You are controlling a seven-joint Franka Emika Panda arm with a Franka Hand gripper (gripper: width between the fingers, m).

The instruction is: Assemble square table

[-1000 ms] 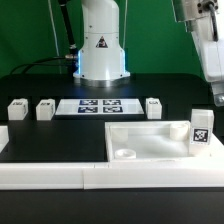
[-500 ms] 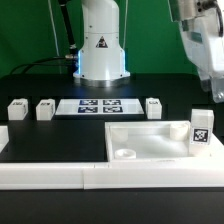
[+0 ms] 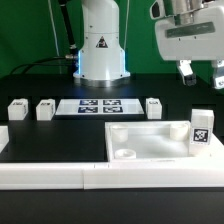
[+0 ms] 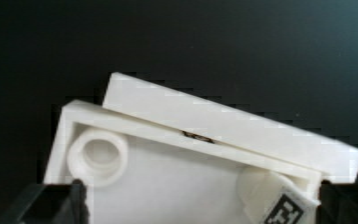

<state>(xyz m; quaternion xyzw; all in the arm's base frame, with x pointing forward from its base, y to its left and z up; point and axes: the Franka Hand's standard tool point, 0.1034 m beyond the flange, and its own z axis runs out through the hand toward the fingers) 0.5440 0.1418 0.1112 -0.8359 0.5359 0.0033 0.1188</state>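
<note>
The white square tabletop (image 3: pixel 150 142) lies socket side up at the front of the black table, against the white bar fence. One tagged leg (image 3: pixel 200 128) stands upright at its corner on the exterior view's right. Three more small legs (image 3: pixel 17 110) (image 3: pixel 45 109) (image 3: pixel 153 107) stand in a row behind. My gripper (image 3: pixel 202 74) hangs open and empty well above the upright leg. The wrist view looks down on the tabletop (image 4: pixel 176 170), a round socket (image 4: pixel 101 155) and the tagged leg (image 4: pixel 282 203), with the gripper (image 4: pixel 197 208) open over them.
The marker board (image 3: pixel 98 105) lies flat between the loose legs. The long white bar fence (image 3: pixel 50 172) runs along the front edge and also shows in the wrist view (image 4: pixel 229 112). The robot base (image 3: pixel 102 45) stands at the back.
The gripper has turned about its axis, now facing the camera with both fingers showing, and has shifted a little toward the exterior view's left. The parts have not moved.
</note>
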